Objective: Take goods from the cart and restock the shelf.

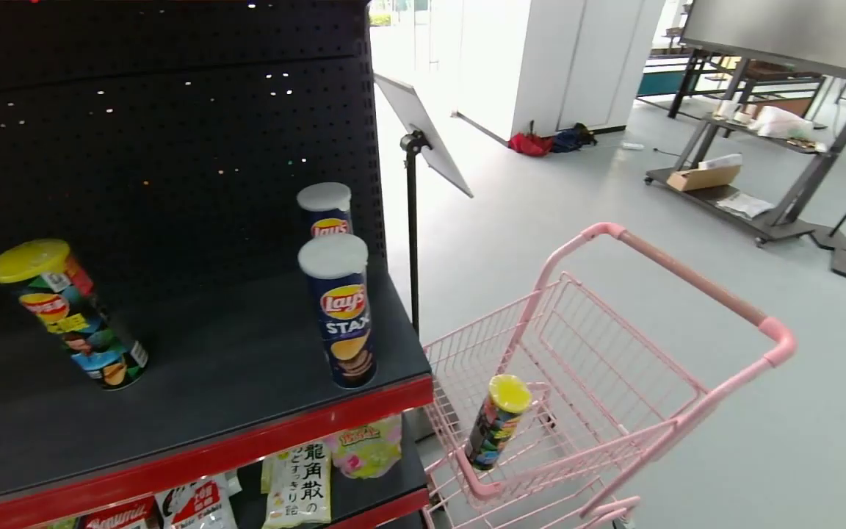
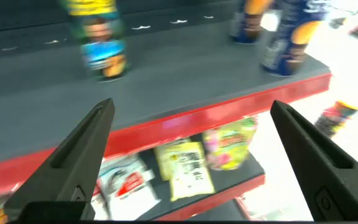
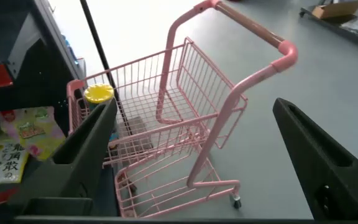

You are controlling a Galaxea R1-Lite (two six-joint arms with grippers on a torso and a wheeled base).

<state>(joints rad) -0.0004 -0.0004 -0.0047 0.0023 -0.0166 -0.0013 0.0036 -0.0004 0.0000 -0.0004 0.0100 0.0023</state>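
On the black shelf (image 1: 247, 367) with a red front edge stand a yellow-lidded chip can (image 1: 67, 312) at the left and two blue white-lidded cans (image 1: 338, 319) (image 1: 325, 209) at the right end. Beside the shelf is the pink cart (image 1: 687, 279), holding one upright yellow-lidded can (image 1: 498, 421). My left gripper (image 2: 191, 106) is open in front of the shelf's red edge (image 2: 185, 121), below the yellow-lidded can (image 2: 101, 43) and blue can (image 2: 288, 37). My right gripper (image 3: 194, 102) is open facing the cart (image 3: 229, 106); the can's yellow lid (image 3: 99, 94) shows beside one finger.
Snack bags (image 1: 298, 485) lie on the lower shelf. A white board on a black stand (image 1: 423, 132) rises just behind the shelf's right end. A rolling metal rack (image 1: 753, 184) stands far back right. Open grey floor lies right of the cart.
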